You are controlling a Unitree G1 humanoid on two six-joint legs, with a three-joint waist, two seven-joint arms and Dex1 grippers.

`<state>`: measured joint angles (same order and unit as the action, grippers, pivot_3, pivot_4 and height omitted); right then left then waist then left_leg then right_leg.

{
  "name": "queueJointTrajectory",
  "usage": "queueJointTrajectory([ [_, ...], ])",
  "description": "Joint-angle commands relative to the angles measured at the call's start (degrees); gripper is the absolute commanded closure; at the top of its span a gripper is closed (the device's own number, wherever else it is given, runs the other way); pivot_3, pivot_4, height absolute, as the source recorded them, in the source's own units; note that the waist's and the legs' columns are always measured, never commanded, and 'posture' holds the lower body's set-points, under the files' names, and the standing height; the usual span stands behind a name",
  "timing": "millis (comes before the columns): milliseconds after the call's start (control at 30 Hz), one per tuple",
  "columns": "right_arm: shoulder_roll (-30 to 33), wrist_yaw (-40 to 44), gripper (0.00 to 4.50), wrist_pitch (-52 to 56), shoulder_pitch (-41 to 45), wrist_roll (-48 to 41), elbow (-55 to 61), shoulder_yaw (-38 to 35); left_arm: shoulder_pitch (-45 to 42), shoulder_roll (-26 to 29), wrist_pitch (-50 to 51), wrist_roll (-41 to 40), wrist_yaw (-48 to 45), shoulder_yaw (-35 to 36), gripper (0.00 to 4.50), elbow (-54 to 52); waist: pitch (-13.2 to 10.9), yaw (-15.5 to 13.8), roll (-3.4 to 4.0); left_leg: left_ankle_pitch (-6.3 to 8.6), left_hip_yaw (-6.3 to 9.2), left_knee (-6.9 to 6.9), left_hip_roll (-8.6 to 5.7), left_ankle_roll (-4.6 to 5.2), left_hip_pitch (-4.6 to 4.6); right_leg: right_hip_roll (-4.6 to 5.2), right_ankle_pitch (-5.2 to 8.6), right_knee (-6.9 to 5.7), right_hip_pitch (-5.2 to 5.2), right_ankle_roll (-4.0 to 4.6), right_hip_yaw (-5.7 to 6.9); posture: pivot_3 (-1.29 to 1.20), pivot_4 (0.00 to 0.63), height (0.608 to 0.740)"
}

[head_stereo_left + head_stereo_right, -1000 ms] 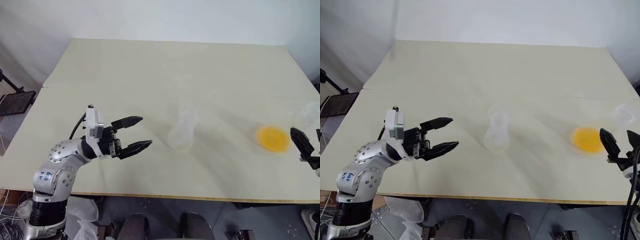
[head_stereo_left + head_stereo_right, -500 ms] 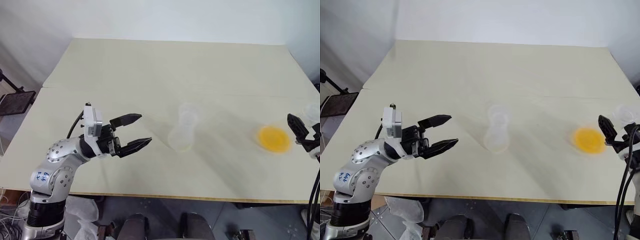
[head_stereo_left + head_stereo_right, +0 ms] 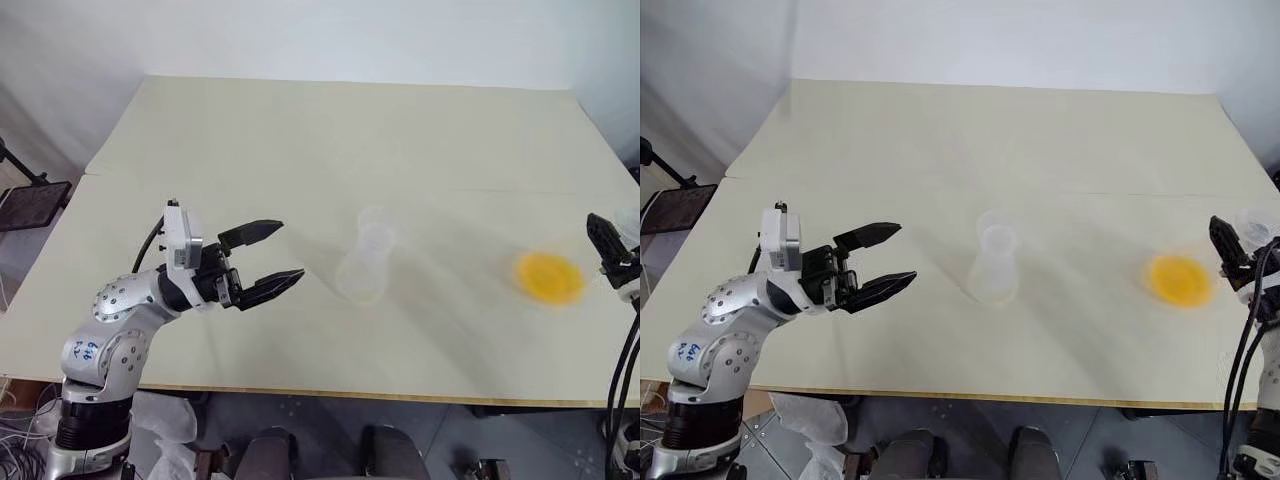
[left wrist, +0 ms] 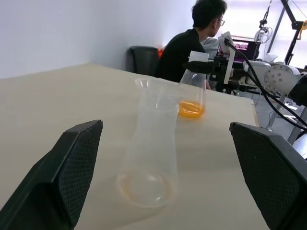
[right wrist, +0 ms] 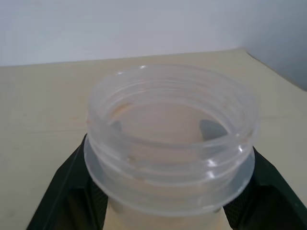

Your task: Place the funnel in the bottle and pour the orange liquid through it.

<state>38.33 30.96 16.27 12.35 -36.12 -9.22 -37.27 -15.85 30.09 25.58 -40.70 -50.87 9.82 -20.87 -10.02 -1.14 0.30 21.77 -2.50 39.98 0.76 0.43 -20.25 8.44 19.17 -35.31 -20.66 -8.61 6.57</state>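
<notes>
Two ribbed black fingers (image 5: 72,191) clamp the bottle's (image 5: 170,143) clear threaded mouth.

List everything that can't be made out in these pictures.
- Bottle, right wrist view: its body is cut off by the picture's lower edge, and its sides are covered by black fingers.
- Bottle, head views: it sits at the picture's right edge, partly behind the right gripper, so its outline is too faint to trace.
- Vessel around the orange liquid, head views: its clear walls are lost against the pale table.
</notes>
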Motion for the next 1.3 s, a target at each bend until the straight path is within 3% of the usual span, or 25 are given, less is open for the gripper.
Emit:
queueJointTrajectory([
  [33,0.3,0.4,2.02,-0.4,1.0,-0.7,2.0,-0.5,-1.3,-0.2,-1.8,0.4,-0.4,-0.5,0.00,0.7,0.0,0.0,0.00,0.00,0.00,0.00,0.00,0.00,0.00,0.00,0.00,0.00,0.00,0.00,0.00,0.00,0.150,0.740],
  [300,0.3,-7.3,2.02,4.8,4.1,-0.4,15.5,3.3,-4.1,-2.1,-5.6,2.6,-1.5,-2.5,0.00,5.9,-0.1,0.4,0.27,0.00,-0.04,0.01,0.01,0.00,-0.03,0.00,0.00,-0.02,-0.06,0.00,-0.01,0.00,0.150,0.740],
  [433,5.4,-11.3,2.02,17.1,8.9,0.6,23.5,10.4,-6.6,-3.4,-8.3,4.5,-3.0,-3.7,0.00,10.8,-0.1,0.4,0.27,-0.01,-0.02,0.00,0.02,-0.01,-0.05,-0.01,0.00,-0.05,-0.10,0.00,0.04,0.00,0.150,0.740],
  [600,7.6,-15.5,2.02,22.1,14.0,5.9,32.4,18.0,-8.7,-5.5,-11.9,7.0,-4.9,-5.9,0.00,16.1,-0.1,0.3,0.27,-0.01,-0.04,0.02,0.02,-0.02,-0.44,0.01,0.00,-0.24,-0.62,0.00,0.07,0.00,0.150,0.740],
  [733,8.1,-13.6,2.02,16.8,14.3,12.6,34.6,23.9,-10.8,-6.4,-14.8,9.5,-5.5,-7.1,0.00,19.9,-0.1,-0.2,0.25,-0.01,-0.18,0.17,-0.06,-0.02,-0.91,0.03,-0.01,-0.28,-0.87,-0.01,0.38,0.00,0.150,0.740],
  [1033,7.5,-10.1,2.02,1.4,15.0,30.2,32.6,37.2,-12.0,-7.4,-18.2,11.6,-7.0,-8.0,0.00,22.4,-0.1,0.3,0.24,-0.02,-0.18,0.12,-0.05,-0.02,-0.96,0.08,-0.01,-0.26,-0.89,-0.02,0.60,0.00,0.150,0.740],
  [1300,3.9,-10.3,2.02,-4.4,17.2,38.6,29.8,40.2,-12.8,-8.5,-20.2,12.5,-6.5,-8.2,0.00,23.5,-0.2,0.5,0.23,-0.02,-0.16,0.16,-0.04,-0.02,-0.97,0.09,-0.01,-0.28,-0.89,-0.02,0.63,0.00,0.150,0.740],
])
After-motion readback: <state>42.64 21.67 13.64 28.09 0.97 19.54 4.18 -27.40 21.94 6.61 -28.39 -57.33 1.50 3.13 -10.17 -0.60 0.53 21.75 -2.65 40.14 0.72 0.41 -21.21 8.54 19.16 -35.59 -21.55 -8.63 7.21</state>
